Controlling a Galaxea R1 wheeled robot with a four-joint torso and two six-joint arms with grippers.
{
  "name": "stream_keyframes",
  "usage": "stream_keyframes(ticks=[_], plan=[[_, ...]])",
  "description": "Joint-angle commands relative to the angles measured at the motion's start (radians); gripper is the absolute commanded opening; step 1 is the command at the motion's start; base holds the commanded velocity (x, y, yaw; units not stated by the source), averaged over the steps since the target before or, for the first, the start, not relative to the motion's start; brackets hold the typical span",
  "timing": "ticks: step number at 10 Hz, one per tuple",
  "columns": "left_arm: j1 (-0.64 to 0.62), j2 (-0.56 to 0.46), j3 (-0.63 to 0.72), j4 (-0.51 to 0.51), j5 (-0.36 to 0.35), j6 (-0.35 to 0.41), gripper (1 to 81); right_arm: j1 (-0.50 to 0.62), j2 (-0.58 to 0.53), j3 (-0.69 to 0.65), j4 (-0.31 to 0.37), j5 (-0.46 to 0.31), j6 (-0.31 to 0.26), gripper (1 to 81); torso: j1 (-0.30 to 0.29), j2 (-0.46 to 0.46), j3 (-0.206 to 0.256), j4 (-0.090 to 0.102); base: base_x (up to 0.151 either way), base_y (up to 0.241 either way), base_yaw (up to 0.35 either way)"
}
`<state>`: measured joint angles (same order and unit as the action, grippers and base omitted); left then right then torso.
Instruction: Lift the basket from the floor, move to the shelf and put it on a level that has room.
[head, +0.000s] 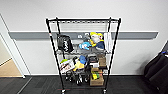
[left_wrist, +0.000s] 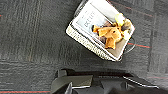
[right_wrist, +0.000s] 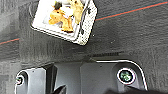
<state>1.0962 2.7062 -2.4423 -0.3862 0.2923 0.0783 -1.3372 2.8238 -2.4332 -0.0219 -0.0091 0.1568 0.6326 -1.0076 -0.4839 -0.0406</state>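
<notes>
The basket (left_wrist: 88, 41) stands on the floor (left_wrist: 30, 37), cream-white and woven, with orange soft toys and a white sheet inside; it appears again in the right wrist view (right_wrist: 86, 30). Both wrists hang above it and apart from it. A dark tip of my left gripper (left_wrist: 68, 89) and one of my right gripper (right_wrist: 60, 89) show at the picture edges. The shelf (head: 50, 42) stands ahead against the white wall. Its top level (head: 82, 23) looks bare, while the lower tiers are crowded with bags, toys and boxes.
A brown cardboard box (head: 96, 80) sits on the shelf's bottom tier. A doorway with tan wooden flooring (head: 10, 68) opens at the left. A dark bulky object (head: 157, 71) stands at the right. Red lines (right_wrist: 130, 11) cross the carpet.
</notes>
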Motion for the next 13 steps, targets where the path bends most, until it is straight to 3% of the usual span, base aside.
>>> stream_keyframes(ticks=[1, 2, 4, 7, 12, 13], plan=[[-0.112, -0.025, -0.001, -0.04, 0.065, 0.003, 81.1, 0.077, -0.011, 0.031, 0.007, -0.086, -0.003, 81.1, 0.063, -0.097, 0.0, 0.003, 0.0, 0.0, 0.0], [-0.121, -0.026, -0.001, -0.051, 0.067, 0.003, 81.1, 0.087, -0.007, 0.039, 0.004, -0.091, -0.003, 81.1, 0.079, -0.124, 0.0, -0.024, 0.0, 0.0, 0.0], [-0.143, -0.029, -0.001, -0.06, 0.088, 0.003, 81.1, 0.111, -0.01, 0.057, 0.01, -0.1, -0.002, 81.1, 0.107, -0.174, -0.093, -0.067, 0.0, 0.0, 0.0], [-0.166, -0.032, -0.001, -0.077, 0.1, 0.001, 81.1, 0.149, -0.011, 0.062, 0.013, -0.153, -0.002, 81.1, 0.151, -0.245, -0.141, -0.074, 0.0, 0.0, 0.0], [-0.218, -0.029, -0.038, -0.076, 0.105, -0.003, 81.1, 0.169, -0.021, 0.108, 0.019, -0.166, -0.002, 81.1, 0.259, -0.414, -0.299, -0.074, 0.0, 0.0, 0.0], [-0.238, -0.028, -0.052, -0.077, 0.134, -0.003, 81.1, 0.169, -0.022, 0.119, 0.019, -0.166, -0.002, 81.1, 0.282, -0.449, -0.332, -0.074, 0.0, 0.0, 0.0]])
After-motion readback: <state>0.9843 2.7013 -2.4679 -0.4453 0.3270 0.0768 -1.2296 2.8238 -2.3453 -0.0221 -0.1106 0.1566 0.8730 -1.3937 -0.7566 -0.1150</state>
